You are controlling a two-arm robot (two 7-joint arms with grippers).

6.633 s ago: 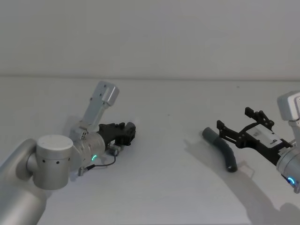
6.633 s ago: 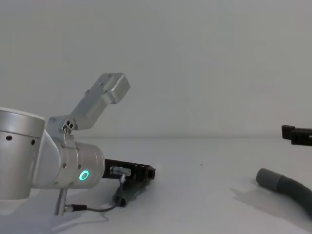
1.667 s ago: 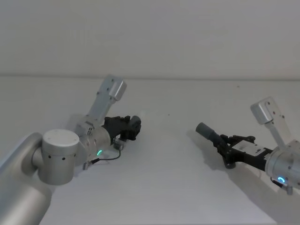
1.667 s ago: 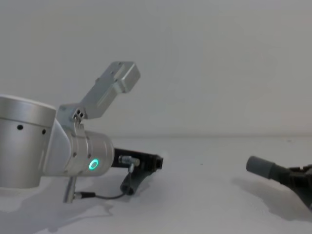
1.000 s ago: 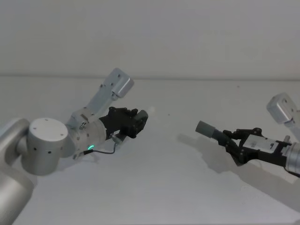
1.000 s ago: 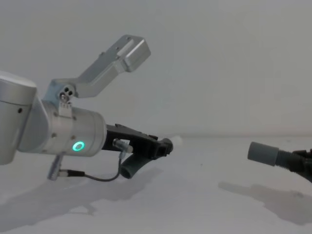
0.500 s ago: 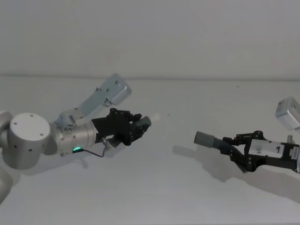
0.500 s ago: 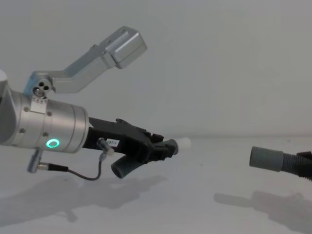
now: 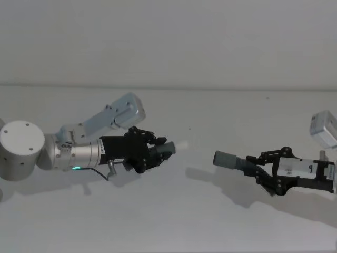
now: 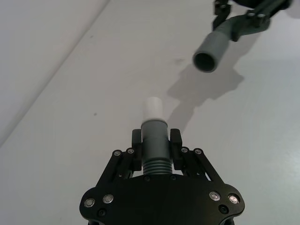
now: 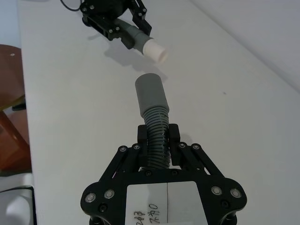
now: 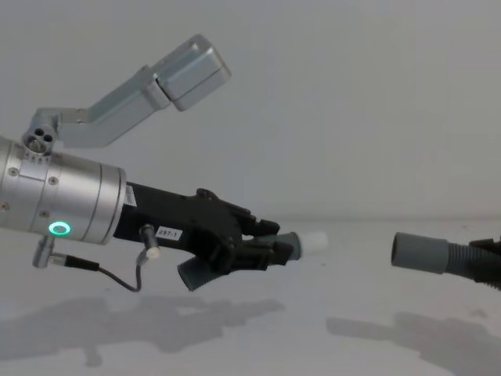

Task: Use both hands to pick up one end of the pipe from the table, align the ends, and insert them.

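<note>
Both pipe pieces hang in the air above the white table (image 9: 174, 216), their ends facing each other across a gap. My left gripper (image 9: 164, 149) is shut on the short piece (image 10: 154, 143) at its grey cuff. That piece's narrow white tip (image 12: 314, 243) sticks out forward. My right gripper (image 9: 261, 169) is shut on the ribbed part of the longer piece (image 11: 157, 126). The longer piece's smooth grey cuff (image 9: 226, 159) points at the white tip. In the left wrist view the cuff's open mouth (image 10: 206, 61) sits farther off and to one side of the tip (image 10: 153, 108).
A plain pale wall (image 9: 168, 42) rises behind the table. The silver camera bracket (image 12: 176, 74) stands up over my left wrist. A brown wooden piece of furniture (image 11: 9, 117) stands beyond the table edge in the right wrist view. Shadows of both arms lie on the table.
Both grippers closed on their pieces and lifted them off the table. Over the last second my left gripper moved rightward and levelled out, my right moved slightly left, and the gap narrowed.
</note>
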